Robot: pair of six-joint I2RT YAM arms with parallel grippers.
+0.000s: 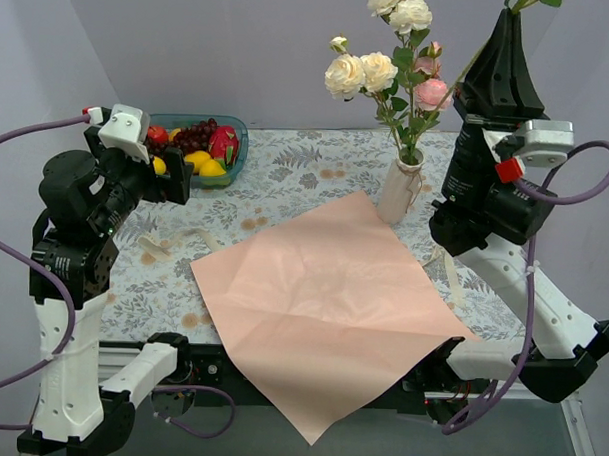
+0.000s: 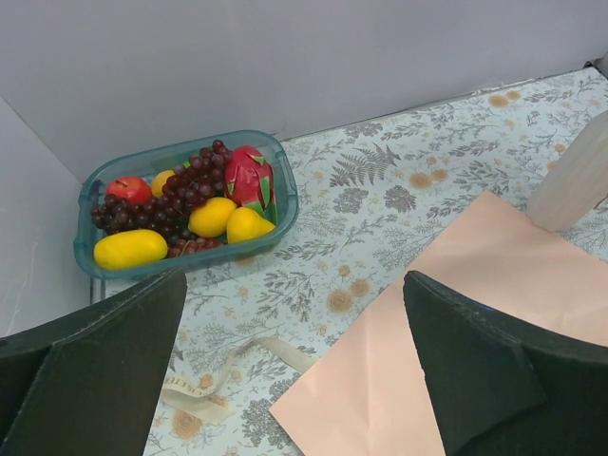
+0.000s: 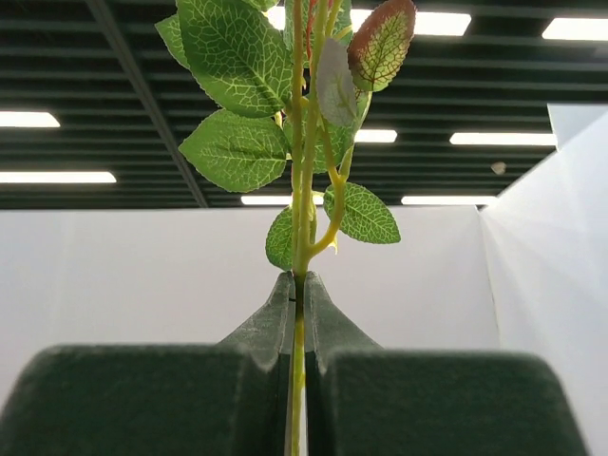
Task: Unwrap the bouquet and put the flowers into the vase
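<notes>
Jaws of the right gripper point(image 3: 296, 285) were clamped on one leafy flower stem point(image 3: 302, 190), held upright at 3 o'clock of the vase point(image 1: 401, 191). Left gripper point(image 2: 294, 370) jaws stood wide and empty. The paper sheet point(image 1: 332, 299) lay flat, and several flowers point(image 1: 380, 71) stood in the vase. Step judged: insertion. The next move calls for letting go of the stem in the narrow neck.

Straight ahead of the left claw point(image 2: 294, 285), beyond its fingertips, sits the fruit tray point(image 2: 285, 195) at the far left of the table point(image 1: 297, 158). Below that claw lies the ribbon point(image 2: 218, 380). To its right is the paper sheet point(image 1: 322, 299), flat on the table between the two arms, its near corner hanging over the near edge. The vase point(image 1: 399, 191) stands just beside the sheet's far corner, below and left of the raised right claw point(image 1: 512, 20), with roses point(image 1: 375, 70) in it. A rose stem point(image 3: 299, 190) stands upright between that claw's fingers.
</notes>
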